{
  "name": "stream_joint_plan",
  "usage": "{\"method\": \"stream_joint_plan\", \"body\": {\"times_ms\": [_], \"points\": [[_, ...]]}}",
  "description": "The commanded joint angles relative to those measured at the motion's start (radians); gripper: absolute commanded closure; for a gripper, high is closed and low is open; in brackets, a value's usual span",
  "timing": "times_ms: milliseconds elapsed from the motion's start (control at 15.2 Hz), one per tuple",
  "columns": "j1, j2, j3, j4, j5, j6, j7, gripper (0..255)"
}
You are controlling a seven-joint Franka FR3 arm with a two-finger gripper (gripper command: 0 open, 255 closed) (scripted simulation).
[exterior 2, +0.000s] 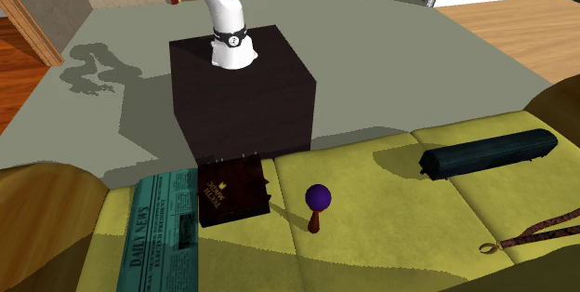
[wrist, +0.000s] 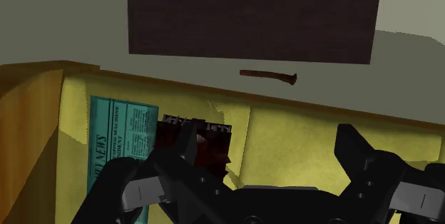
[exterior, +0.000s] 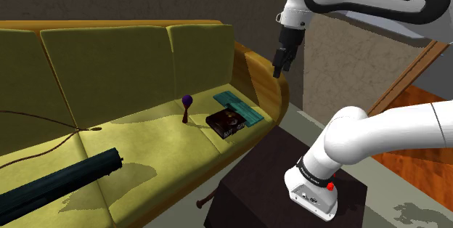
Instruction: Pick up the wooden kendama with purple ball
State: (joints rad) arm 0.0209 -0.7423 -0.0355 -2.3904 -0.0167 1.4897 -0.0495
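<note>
While the all-black two-finger gripper [exterior: 279, 65] hangs wide open upper right, the wooden kendama with purple ball [exterior: 187, 107] stands upright mid-frame on a yellow-green sofa seat [exterior: 145, 143]: probably light, rigid, tippy; grip the stem [exterior: 186, 117].

The kendama [exterior: 186, 108] was a small toy with a round purple ball [exterior: 187, 100] seated on top of a short reddish-brown handle [exterior: 186, 117]. It stood upright, ball uppermost, on the yellow-green sofa seat [exterior: 145, 143], with nothing touching it. In the shoulder view it sat a little left of the frame's middle. In the second exterior view it showed just right of centre in the lower half, seen from above.
</note>
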Motion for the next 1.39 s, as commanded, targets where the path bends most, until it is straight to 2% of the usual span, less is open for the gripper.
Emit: {"method": "stream_joint_plan", "body": {"times_ms": [0,660,1320], "points": [[0.0,0.0,0.0,0.0,0.0,0.0,0.0,0],[0.017,0.322,-0.025,0.014,0.055,0.317,-0.018,0],[0.036,0.698,-0.04,0.17,0.146,0.543,-0.068,0]]}}
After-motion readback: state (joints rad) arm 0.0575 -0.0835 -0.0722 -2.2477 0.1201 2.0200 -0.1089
